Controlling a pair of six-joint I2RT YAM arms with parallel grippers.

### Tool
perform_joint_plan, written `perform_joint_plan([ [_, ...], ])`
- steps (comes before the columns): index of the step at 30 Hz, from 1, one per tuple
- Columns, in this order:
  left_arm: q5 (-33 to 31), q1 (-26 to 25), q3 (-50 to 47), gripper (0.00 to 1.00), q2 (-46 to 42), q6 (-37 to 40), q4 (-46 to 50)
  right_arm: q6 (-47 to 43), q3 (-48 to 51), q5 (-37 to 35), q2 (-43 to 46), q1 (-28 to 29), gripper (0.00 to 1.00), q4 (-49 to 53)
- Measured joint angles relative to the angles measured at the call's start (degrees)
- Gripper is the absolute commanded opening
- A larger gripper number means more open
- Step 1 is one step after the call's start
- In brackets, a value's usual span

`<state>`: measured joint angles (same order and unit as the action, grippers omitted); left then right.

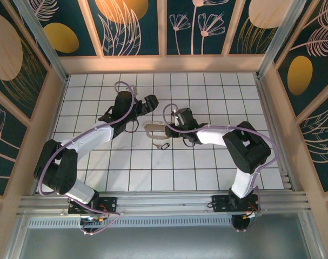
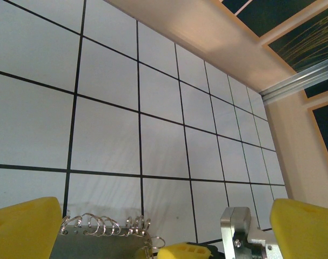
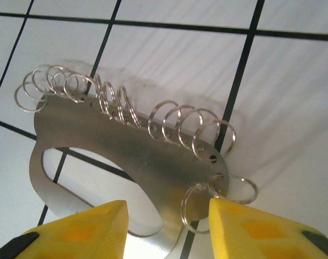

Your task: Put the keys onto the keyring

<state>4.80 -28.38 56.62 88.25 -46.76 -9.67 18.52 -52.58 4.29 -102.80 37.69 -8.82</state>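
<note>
Keyring (image 3: 131,151) lies between parted jaws of the low right pincer (image 3: 166,208)

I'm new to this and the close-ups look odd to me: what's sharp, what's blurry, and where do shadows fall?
Right wrist view: the keyring is fairly sharp and its rings throw soft striped shadows on the tile; the yellow fingertips are blurred, likely too near the lens. Left wrist view: that arm's fingertips blur likewise, tile lines crisp. Top view: even light, only faint shadows.

Robot test cell, white gridded tabletop (image 1: 207,172), botanical-print wall panels (image 1: 136,27), aluminium frame rails (image 1: 153,202)
</note>
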Motion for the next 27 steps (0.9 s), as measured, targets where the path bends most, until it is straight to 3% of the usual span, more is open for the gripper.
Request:
perform_joint_plan([
  [22, -0.39, 0.00, -0.02, 0.99, -0.83, -0.02, -0.04, -4.79, -3.41, -13.81, -3.87, 4.70, 0.37, 4.44],
  [27, -0.39, 0.00, -0.07, 0.99, -0.83, -0.22, -0.22, -5.16, -4.07, -16.24, -4.52, 4.96, 0.31, 4.94],
])
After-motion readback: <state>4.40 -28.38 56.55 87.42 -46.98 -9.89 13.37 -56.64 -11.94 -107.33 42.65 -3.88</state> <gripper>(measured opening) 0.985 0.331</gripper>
